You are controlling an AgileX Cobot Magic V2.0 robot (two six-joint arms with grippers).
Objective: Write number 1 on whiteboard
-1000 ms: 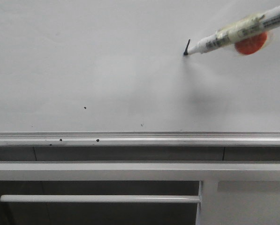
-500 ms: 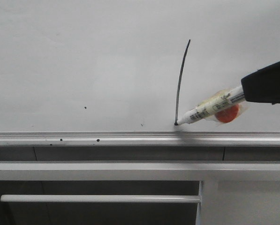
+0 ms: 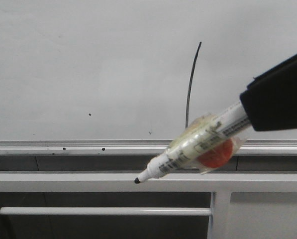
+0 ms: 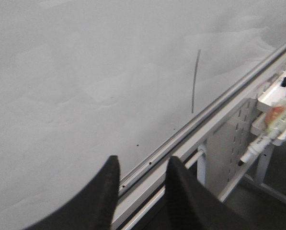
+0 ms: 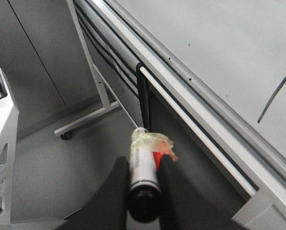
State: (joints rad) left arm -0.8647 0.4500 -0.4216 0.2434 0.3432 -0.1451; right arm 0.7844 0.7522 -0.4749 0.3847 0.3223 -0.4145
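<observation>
The whiteboard (image 3: 88, 64) fills the upper front view. The number 1 (image 3: 190, 84) is a thin, slightly curved black stroke that ends just above the bottom rail. It also shows in the left wrist view (image 4: 195, 81) and the right wrist view (image 5: 277, 93). My right gripper (image 3: 260, 104) is shut on a white marker pen (image 3: 198, 149) wrapped in yellowish tape with an orange-red patch. The pen's black tip (image 3: 137, 180) is off the board, below the rail and left of the stroke. In the right wrist view the gripper (image 5: 143, 163) clamps the pen (image 5: 142, 143). My left gripper (image 4: 140, 160) is open and empty near the rail.
A silver aluminium rail (image 3: 88, 146) runs along the board's bottom, with a white stand frame and crossbar (image 3: 103, 211) below. Small black specks (image 3: 89, 114) dot the board. White trays holding pens (image 4: 277, 93) hang on the stand. A stand leg with a caster (image 5: 85, 122) rests on the grey floor.
The marker drew the stroke downward from its top to just above the rail. It then left the board and moved down and left, nearer the camera.
</observation>
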